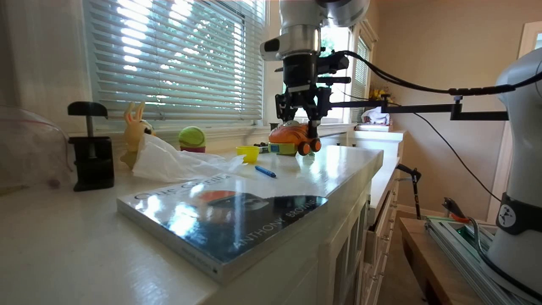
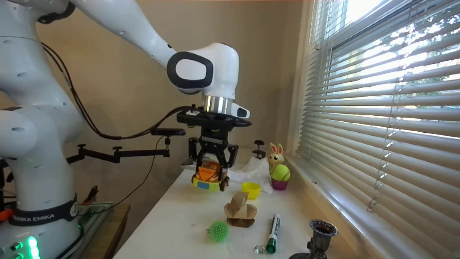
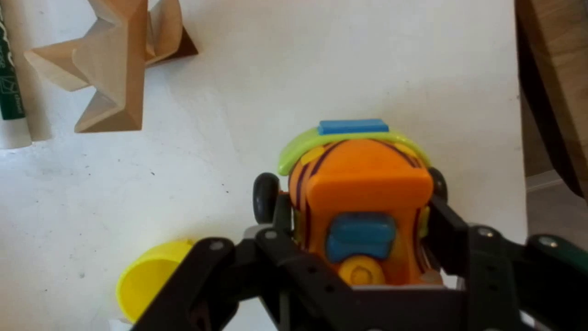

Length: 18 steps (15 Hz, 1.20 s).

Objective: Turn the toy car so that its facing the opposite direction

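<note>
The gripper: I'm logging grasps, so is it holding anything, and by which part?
The gripper holds the toy car, pinching its orange body from both sides.

In wrist view, above orange striped plastic toy car [image 3: 370, 184], we could pass over broad bare white countertop [image 3: 321, 69]. Right of car: bare strip, then countertop edge. Above-left of car, pale angular wooden block [image 3: 119, 69] stands in our way; below-left, round yellow plastic cup [image 3: 147, 282]. Farther from car than block: spiky green ball [image 2: 218, 231]. Car's both flanks blocked for us by black two-fingered gripper [image 3: 358, 200].
</note>
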Each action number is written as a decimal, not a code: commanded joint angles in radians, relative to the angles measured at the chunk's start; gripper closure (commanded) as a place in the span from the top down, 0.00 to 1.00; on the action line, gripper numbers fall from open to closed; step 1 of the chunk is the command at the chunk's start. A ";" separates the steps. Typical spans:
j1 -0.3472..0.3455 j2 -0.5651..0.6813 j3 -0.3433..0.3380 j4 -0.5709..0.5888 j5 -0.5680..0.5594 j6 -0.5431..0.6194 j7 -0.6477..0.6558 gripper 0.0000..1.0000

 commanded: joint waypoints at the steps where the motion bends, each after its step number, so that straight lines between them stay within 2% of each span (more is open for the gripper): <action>1: 0.001 -0.013 0.017 0.073 0.034 -0.120 0.098 0.45; 5: 0.009 -0.010 0.010 0.112 0.055 -0.187 0.116 0.45; 7: 0.017 -0.002 0.006 0.127 0.066 -0.228 0.076 0.45; 8: 0.006 -0.002 0.012 0.095 0.030 -0.171 0.097 0.70; 13: 0.011 -0.001 0.013 0.103 0.033 -0.197 0.096 0.70; 14: 0.011 -0.001 0.013 0.103 0.033 -0.197 0.096 0.45; 16: -0.016 0.010 0.045 0.105 -0.022 -0.155 0.269 0.45; 18: -0.011 0.012 0.061 0.097 -0.023 -0.104 0.383 0.45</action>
